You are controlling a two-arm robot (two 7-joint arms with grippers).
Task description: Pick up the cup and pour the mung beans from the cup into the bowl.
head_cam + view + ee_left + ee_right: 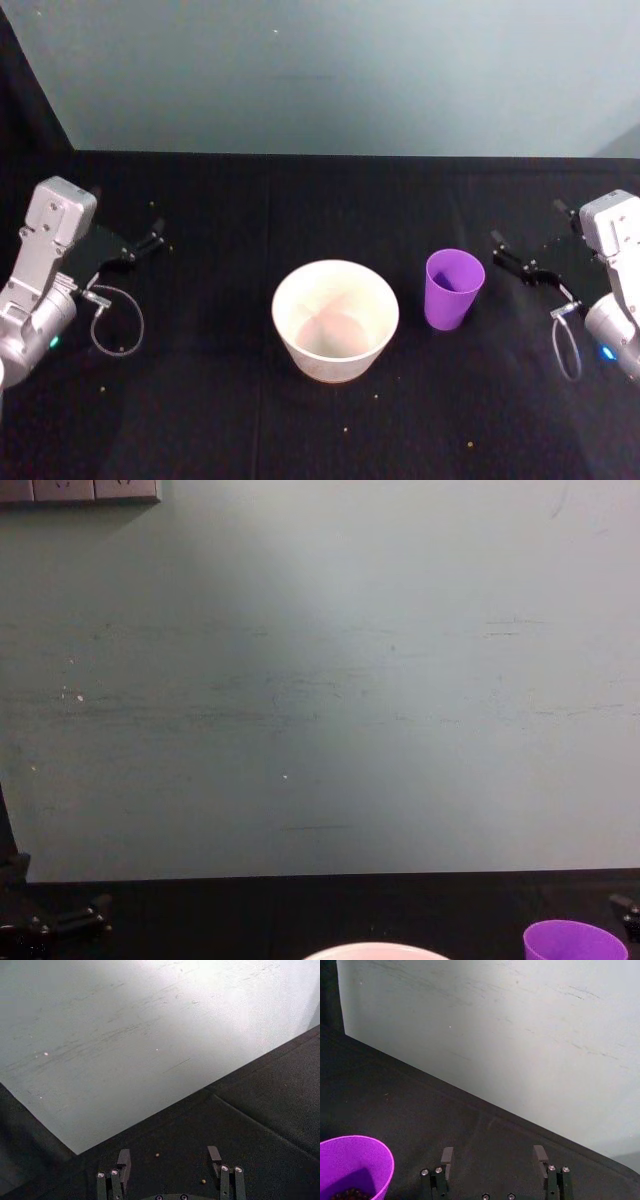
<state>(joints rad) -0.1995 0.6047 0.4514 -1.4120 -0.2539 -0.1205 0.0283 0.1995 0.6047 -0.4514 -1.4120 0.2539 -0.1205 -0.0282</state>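
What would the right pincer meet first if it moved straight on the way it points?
Likely the pale wall: the open right pincer aims past the cup, across black table; depth unclear.

Left claw (152, 236): jaws spread wide, fingers (123, 1161) parallel, tips pointing forward and inward. Left wrist (58, 215), silver, behind claw and tilted. Left cable loop (116, 326) hanging behind claw, near wrist.

Right claw (524, 222): jaws spread wide, tips pointing forward and inward. Right wrist (612, 226), silver, behind claw. Right cable loop (567, 350) hanging behind claw.
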